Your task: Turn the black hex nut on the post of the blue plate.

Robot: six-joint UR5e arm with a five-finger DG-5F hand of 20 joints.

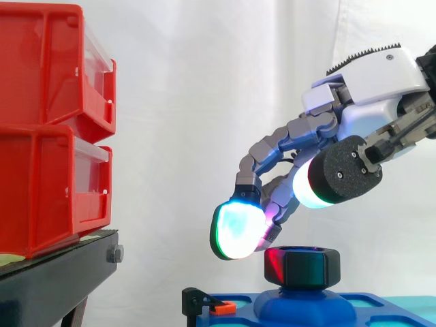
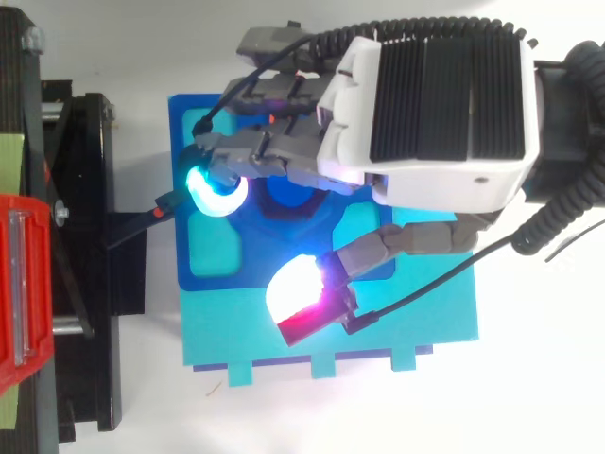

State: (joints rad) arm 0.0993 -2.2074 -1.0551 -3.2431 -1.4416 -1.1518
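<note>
while the black hex nut [image 1: 302, 267] sits on its post on the blue plate [image 2: 180, 132], my hand [image 1: 371, 88] hovers just above it, fingers loosely spread and gripping nothing; i judge the turning not yet begun.

No legible text or signs.

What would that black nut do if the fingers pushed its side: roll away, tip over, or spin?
It likely would not roll or tip: the black hex nut sits squat and level on the post of the blue plate. Its flat sides look rigid, so the fingers could probably push it round. Its faces mirror the glow, so they may be slick.
</note>
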